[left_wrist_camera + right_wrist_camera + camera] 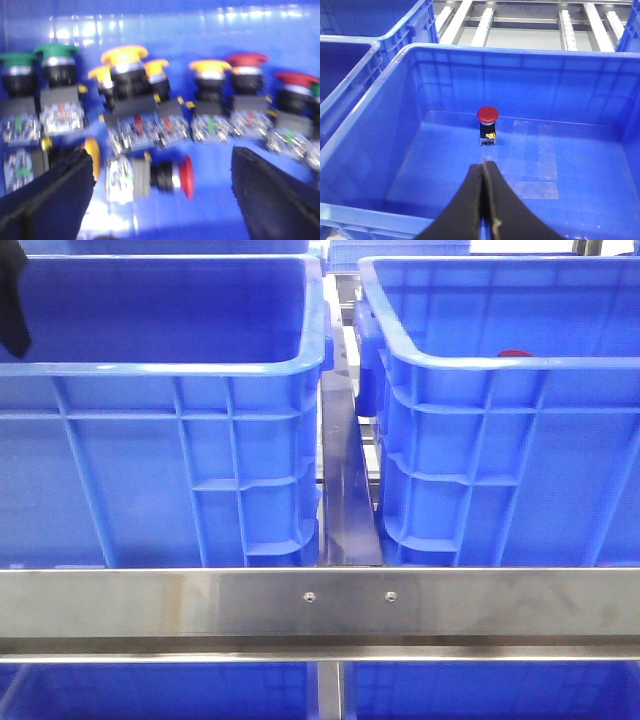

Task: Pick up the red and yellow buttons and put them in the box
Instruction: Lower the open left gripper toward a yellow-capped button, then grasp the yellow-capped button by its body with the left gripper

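The right gripper point(484, 200) is pressed closed, empty, above the box point(380, 125) — one red button point(487, 115) stands upright on its floor beyond. The left gripper point(162, 197) is spread wide over a toppled red button point(186, 176); farther back stand yellow buttons point(125, 54) among green ones point(55, 49).

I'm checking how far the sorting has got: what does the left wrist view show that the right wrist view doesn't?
Only the left wrist view shows a crowd of push buttons on a blue floor: green-capped, yellow-capped and red-capped ones standing, and a red button lying on its side between the left gripper's spread fingers.

Only the right wrist view shows a blue crate holding a single upright red button, roller rails behind it, and the right gripper closed and empty.

Both share blue plastic and red mushroom-cap buttons.
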Controlling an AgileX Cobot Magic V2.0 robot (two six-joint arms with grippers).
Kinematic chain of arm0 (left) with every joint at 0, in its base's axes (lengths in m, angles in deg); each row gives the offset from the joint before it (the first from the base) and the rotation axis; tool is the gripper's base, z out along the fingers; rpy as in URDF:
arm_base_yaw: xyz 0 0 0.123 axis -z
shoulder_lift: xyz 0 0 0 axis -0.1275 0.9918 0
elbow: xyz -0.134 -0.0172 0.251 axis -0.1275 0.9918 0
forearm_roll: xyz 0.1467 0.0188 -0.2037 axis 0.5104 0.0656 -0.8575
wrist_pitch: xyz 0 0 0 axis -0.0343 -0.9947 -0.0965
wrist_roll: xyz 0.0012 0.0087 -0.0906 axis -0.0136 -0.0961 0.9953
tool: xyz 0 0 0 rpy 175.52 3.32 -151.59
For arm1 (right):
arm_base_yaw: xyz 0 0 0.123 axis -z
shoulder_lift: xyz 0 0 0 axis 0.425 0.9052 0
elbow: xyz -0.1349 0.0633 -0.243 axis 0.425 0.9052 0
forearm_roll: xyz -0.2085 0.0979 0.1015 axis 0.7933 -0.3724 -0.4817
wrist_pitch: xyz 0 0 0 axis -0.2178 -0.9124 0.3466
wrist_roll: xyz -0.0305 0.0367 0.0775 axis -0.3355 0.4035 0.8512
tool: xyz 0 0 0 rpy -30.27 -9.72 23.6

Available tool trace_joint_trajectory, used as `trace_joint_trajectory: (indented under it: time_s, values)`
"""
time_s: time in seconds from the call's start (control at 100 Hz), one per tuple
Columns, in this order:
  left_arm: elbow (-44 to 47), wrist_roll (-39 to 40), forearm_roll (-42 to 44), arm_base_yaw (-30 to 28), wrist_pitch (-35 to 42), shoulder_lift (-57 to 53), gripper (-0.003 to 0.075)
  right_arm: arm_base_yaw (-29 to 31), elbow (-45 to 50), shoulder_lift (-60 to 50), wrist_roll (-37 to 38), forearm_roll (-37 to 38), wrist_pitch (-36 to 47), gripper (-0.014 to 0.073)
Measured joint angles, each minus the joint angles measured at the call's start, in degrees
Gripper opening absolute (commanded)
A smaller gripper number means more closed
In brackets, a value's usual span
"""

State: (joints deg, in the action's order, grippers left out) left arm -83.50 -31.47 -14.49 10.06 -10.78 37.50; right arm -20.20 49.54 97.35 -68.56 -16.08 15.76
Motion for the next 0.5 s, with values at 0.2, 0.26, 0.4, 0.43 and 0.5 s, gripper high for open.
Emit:
trace_joint_trajectory:
  time_s: [0.2, 0.26, 0.4, 0.43, 0.5]
  values:
    - [-0.59, 0.0, 0.23, -1.1, 2.43, 3.75, 0.0536, 0.0, 0.0, 0.0, 0.0, 0.0, -0.05, -0.0067]
    - [-0.58, 0.0, 0.7, -1.26, 3.19, 4.79, 0.0536, 0.0, 0.0, 0.0, 0.0, 0.0, -0.16, -0.0067]
    - [-0.68, 0.0, 1.16, -1.26, 5.03, 6.93, 0.0536, 0.0, 0.0, 0.0, 0.0, 0.0, -0.14, -0.0067]
    - [-0.72, 0.0, 1.19, -1.26, 5.38, 7.48, 0.0536, 0.0, 0.0, 0.0, 0.0, 0.0, -0.14, -0.0067]
    - [-0.82, 0.0, 1.19, -1.26, 6.09, 8.66, 0.0536, 0.0, 0.0, 0.0, 0.0, 0.0, -0.28, -0.0067]
